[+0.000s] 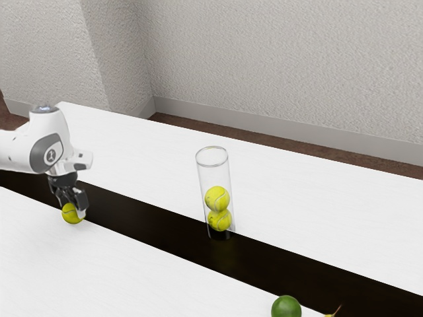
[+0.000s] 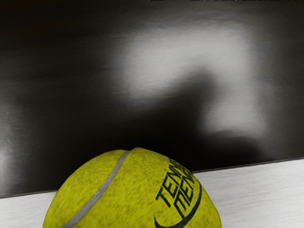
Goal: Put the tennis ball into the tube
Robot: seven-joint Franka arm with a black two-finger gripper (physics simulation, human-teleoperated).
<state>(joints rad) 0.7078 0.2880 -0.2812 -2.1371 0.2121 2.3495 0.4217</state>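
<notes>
- Exterior view, left of frame: your white robot arm (image 1: 20, 151) comes in from the left edge, its black two-finger gripper (image 1: 72, 210) pointing down at the loose yellow-green tennis ball (image 1: 70, 213).
- Ball sits directly under the hand, partly covered by it. Whether your gripper is open or closed on it, cannot tell.
- Ball is at the near edge of the glossy black stripe (image 1: 155, 231) crossing the white tabletop (image 1: 119, 271). Contact with the surface: cannot tell.
- Centre of frame: clear, open-topped cylindrical tube (image 1: 213, 177), upright, well apart from your gripper.
- Inside the tube, two yellow-green balls stacked: upper ball (image 1: 217, 198) resting on lower ball (image 1: 219, 220). The loose one is outside.
- Bottom edge, right of centre: round dark-green object (image 1: 286, 308); just beside it, a cut-off yellow thing with a thin brownish stem (image 1: 337, 310).
- Background: textured pale wall (image 1: 284, 59) with grey baseboard (image 1: 264, 127), brown floor (image 1: 301, 154) below.
- Wrist view: loose ball large at the lower edge, grey seam and dark lettering showing; black stripe beyond, blurred pale reflections on it.
</notes>
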